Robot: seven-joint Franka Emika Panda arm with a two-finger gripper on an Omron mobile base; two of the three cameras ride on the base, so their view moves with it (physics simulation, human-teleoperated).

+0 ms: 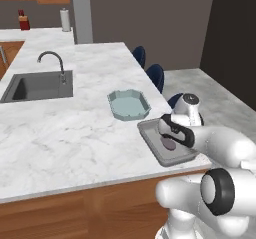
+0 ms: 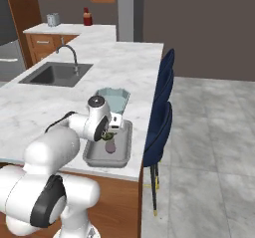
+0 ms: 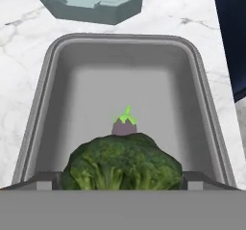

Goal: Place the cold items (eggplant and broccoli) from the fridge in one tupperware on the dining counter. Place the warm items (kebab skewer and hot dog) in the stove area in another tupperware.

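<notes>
Broccoli [image 3: 122, 164] sits between wide pincer [image 3: 120, 181] tips above eggplant [image 3: 124, 125].

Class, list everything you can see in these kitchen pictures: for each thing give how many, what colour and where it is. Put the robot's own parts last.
Grey tupperware: one, grey, near counter edge, beneath the hand.
Eggplant: one, purple with green stem, lying in the grey tupperware.
Broccoli: one, green, between the finger tips over the grey tupperware.
Teal tupperware: one, pale teal, on the counter beyond the grey one.
Counter: one, white marble.
Sink: one, dark grey, set in the counter.
Faucet: one, dark, at the right side of the sink.
Stools: three, navy, along the counter's side.
Red bottle: one, far counter.
Paper towel roll: one, white, far counter.
Gripper: one, jaws wide, either side of the broccoli.
</notes>
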